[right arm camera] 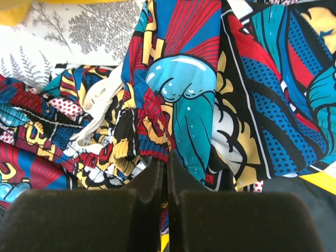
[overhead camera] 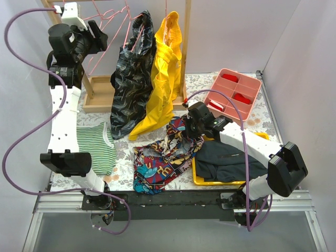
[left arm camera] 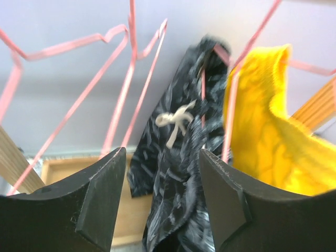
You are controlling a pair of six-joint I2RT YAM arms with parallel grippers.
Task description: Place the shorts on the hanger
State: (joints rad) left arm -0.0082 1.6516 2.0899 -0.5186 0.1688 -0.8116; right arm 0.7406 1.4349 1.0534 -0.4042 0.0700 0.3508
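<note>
Shorts (overhead camera: 160, 160) lie crumpled mid-table (overhead camera: 122, 147), not yet on any hanger, as I run the rig from afar. At far left my left gripper (left arm camera: 163, 155) is raised to the rack, jaws apart and holding nothing, with the bare pink hanger (left arm camera: 119, 100) just ahead of its fingers among several like it. To the right of these hang a black garment (overhead camera: 131, 79) and a yellow garment (overhead camera: 165, 79). Below, the shorts sprawl between a striped top (overhead camera: 94, 144) and a yellow tray (overhead camera: 202, 181), one edge drawn up toward the right gripper (right arm camera: 165, 165). Its jaws are pressed together on a fold by the gathered waistband. The step in hand, as I judge it, is fetching a hanger while the cloth is held ready. To do it well I would close the left jaws on one wire only, low on its slanted shoulder, since the wires cross closely and two could come away together. I would lift the hook clear of the rail before pulling back, steering away from the black garment. On the right the pinch looks thin, so I would raise the shorts slowly and let the waistband hang open for threading.
</note>
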